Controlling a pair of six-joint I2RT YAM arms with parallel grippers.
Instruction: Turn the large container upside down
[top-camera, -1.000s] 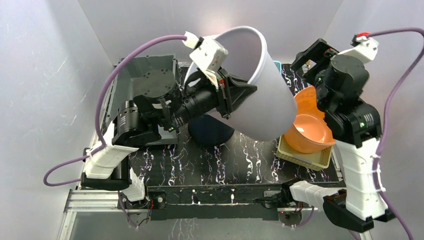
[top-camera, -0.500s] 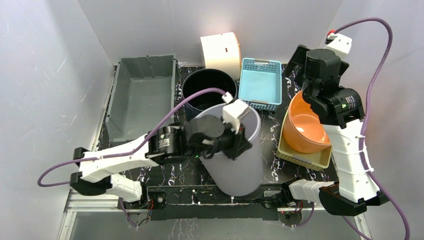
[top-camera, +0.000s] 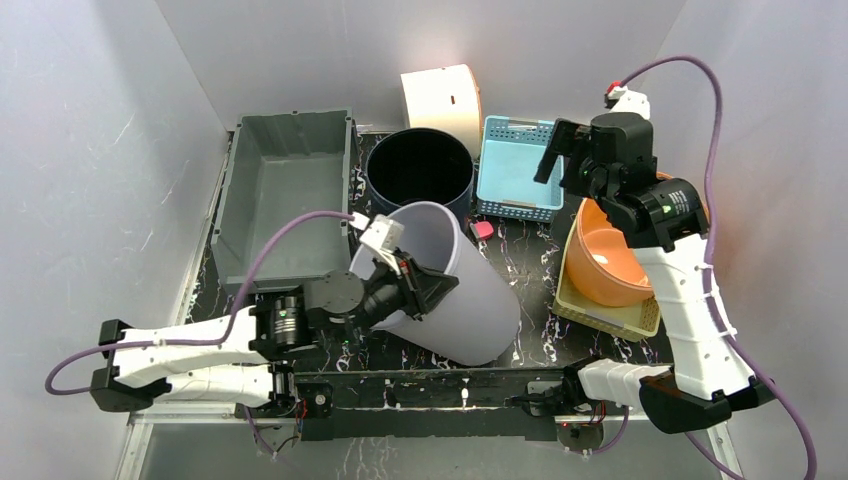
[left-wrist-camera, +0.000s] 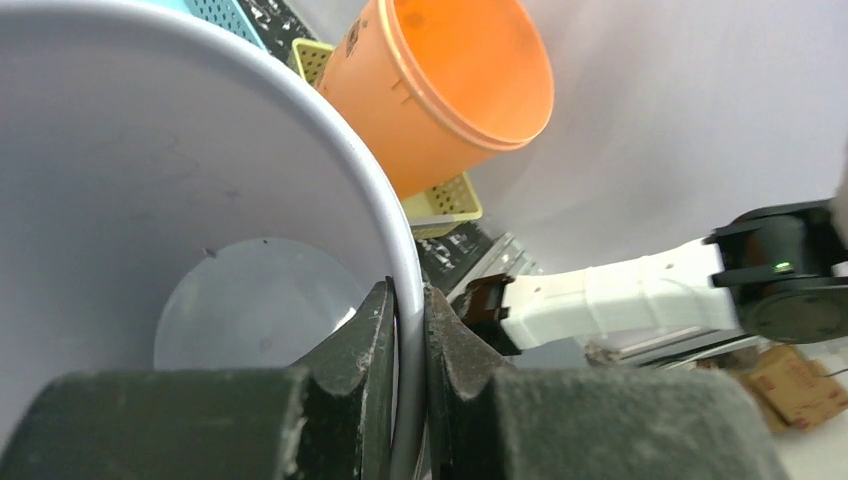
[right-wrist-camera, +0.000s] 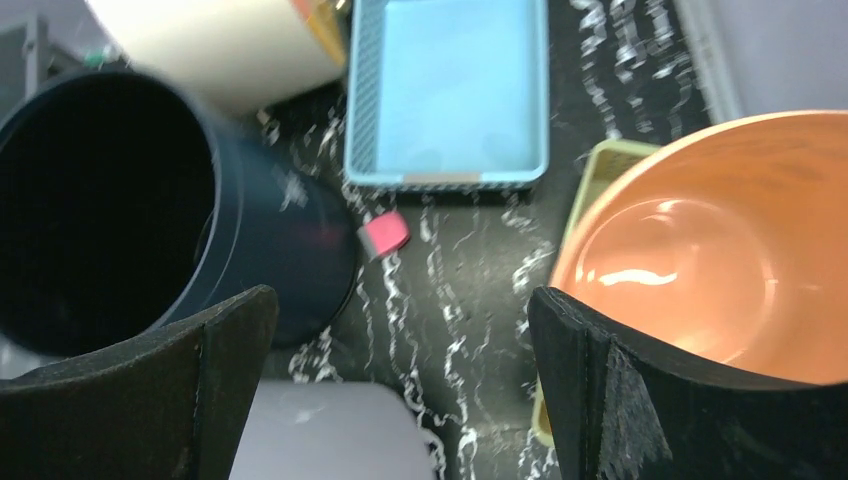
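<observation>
The large container is a pale lavender bucket (top-camera: 470, 295). It leans on its side over the front of the table, its mouth up and to the left, its base down and to the right. My left gripper (top-camera: 415, 290) is shut on its rim, one finger inside and one outside. The left wrist view shows the rim pinched between the fingers (left-wrist-camera: 405, 330) and the bucket's empty inside (left-wrist-camera: 180, 200). My right gripper (top-camera: 560, 150) is open and empty, held high near the blue basket. In the right wrist view its gripper (right-wrist-camera: 400, 390) hangs above the table between the dark tub and the orange bowl.
A grey bin (top-camera: 285, 190) stands at the back left, a dark round tub (top-camera: 420, 165) and a cream cylinder (top-camera: 440, 95) behind. A blue basket (top-camera: 517, 165) is at the back right. An orange bowl (top-camera: 610, 250) sits in a yellow basket (top-camera: 600, 310). A small pink piece (top-camera: 482, 230) lies mid-table.
My left arm has brought the bucket down from high at the back to the table's front and tipped it onto its side. My right gripper has swung left and lower.
</observation>
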